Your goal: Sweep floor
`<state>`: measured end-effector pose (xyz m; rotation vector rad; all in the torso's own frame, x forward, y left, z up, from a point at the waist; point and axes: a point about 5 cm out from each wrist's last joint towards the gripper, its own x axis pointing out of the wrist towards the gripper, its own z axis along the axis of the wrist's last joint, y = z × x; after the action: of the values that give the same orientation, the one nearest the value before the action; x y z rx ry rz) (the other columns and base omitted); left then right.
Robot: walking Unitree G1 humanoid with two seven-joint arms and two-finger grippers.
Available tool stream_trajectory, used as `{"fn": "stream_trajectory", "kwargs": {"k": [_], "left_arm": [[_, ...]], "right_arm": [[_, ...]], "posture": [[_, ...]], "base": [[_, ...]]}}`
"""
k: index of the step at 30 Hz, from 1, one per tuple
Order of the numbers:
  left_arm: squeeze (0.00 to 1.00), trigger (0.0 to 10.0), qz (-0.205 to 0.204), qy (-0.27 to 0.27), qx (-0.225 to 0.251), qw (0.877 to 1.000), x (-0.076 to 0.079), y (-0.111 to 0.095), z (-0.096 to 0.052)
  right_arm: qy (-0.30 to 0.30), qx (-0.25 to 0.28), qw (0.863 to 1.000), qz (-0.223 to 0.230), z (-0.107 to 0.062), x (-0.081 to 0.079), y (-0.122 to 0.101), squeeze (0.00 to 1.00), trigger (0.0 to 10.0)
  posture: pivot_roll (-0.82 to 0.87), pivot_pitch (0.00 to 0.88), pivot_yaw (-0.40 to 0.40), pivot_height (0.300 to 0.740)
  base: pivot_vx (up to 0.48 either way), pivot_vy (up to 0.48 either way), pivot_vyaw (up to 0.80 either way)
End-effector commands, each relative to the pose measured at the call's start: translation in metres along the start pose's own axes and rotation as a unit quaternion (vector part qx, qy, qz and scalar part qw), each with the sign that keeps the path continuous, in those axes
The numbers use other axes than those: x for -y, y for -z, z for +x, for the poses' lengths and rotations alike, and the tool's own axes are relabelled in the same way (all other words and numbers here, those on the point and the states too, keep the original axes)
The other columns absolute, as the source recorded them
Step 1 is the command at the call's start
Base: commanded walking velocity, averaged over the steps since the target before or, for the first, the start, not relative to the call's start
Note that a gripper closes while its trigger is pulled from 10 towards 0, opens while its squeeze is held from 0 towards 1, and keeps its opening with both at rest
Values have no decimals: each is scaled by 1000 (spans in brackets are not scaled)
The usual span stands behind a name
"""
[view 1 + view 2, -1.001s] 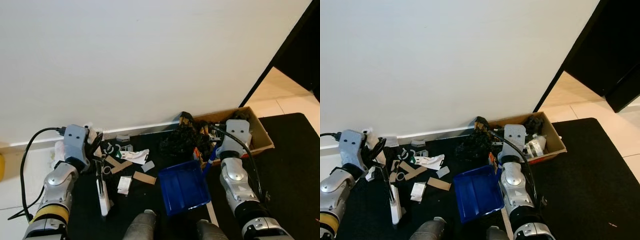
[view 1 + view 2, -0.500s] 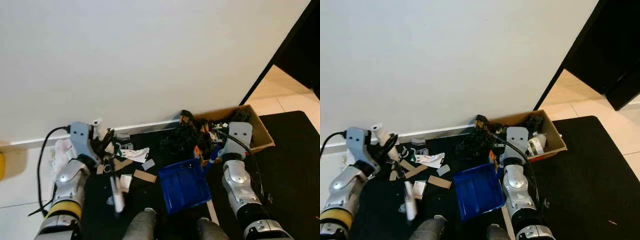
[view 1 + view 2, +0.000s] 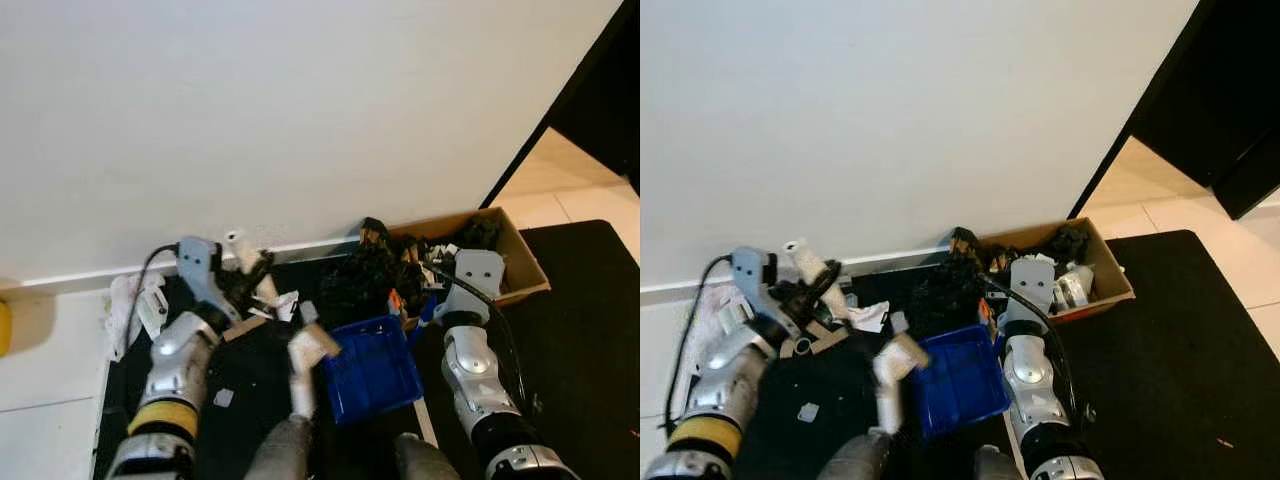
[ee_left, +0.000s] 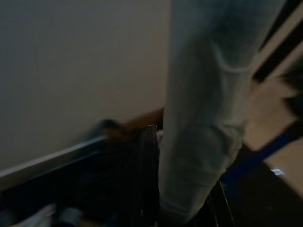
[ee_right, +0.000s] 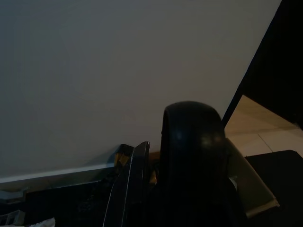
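Observation:
My left gripper [image 3: 248, 276] is shut on the white handle of a brush [image 3: 299, 378], which slants down across the black mat; its blurred lower end sits against the left rim of the blue dustpan [image 3: 378, 372]. A tan cardboard scrap [image 3: 318, 341] lies at that rim. In the left wrist view the pale handle [image 4: 203, 118] looms close. My right gripper [image 3: 427, 304] is shut on the dustpan's blue handle, near the wall. The right wrist view has a dark rounded grip [image 5: 193, 156] between the fingers.
A black tangled heap [image 3: 365, 275] lies by the skirting behind the dustpan. An open cardboard box [image 3: 520, 262] of rubbish stands to the right. White paper [image 3: 285, 303], crumpled wrapping [image 3: 130, 300] and a grey scrap [image 3: 222, 398] lie left. The wall is close ahead.
My left arm has swung to the right with the brush, carrying a cardboard scrap across the mat to the dustpan. The right arm and the dustpan have barely moved.

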<state>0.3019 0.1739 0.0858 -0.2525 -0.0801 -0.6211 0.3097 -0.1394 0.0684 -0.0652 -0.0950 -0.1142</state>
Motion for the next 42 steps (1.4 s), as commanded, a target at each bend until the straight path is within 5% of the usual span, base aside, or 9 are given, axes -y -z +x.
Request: {"fn": "stream_trajectory", "kwargs": {"k": [1,8,12,19,25,32,34,42], "left_arm": [[0,10000,-27,28,10,999,14,5,4],[0,10000,-44,77,19,996,43,2,11],[0,10000,-36,85,27,995,42,-11,6],[0,10000,58,86,12,995,19,-49,-26],[0,10000,93,65,5,994,6,-72,-43],[0,10000,145,1,-27,989,-13,-72,-65],[0,10000,193,-68,-46,978,-34,-65,-81],[0,10000,235,-143,-64,959,-56,-66,-100]], "right_arm": [[-4,-51,999,-9,-12,-1,20,0,10000],[-5,-49,999,-8,-10,-2,19,0,10000],[-3,-50,999,-8,-10,-1,19,0,10000],[0,-55,998,-8,-12,1,22,0,10000],[-1,-57,998,-7,-12,0,23,0,10000],[-1,-57,998,-7,-11,0,23,0,10000],[1,-58,998,-8,-11,1,23,0,10000],[2,-57,998,-11,-11,4,23,0,10000]], "posture": [[178,255,-19,740],[182,250,-14,740],[189,250,-10,740],[207,251,-5,740],[218,255,-4,740],[223,253,-5,740],[220,254,-7,740],[217,252,-13,740]], "base": [[0,0,0],[0,0,0],[0,0,0],[0,0,0],[0,0,0],[0,0,0],[0,0,0],[0,0,0]]}}
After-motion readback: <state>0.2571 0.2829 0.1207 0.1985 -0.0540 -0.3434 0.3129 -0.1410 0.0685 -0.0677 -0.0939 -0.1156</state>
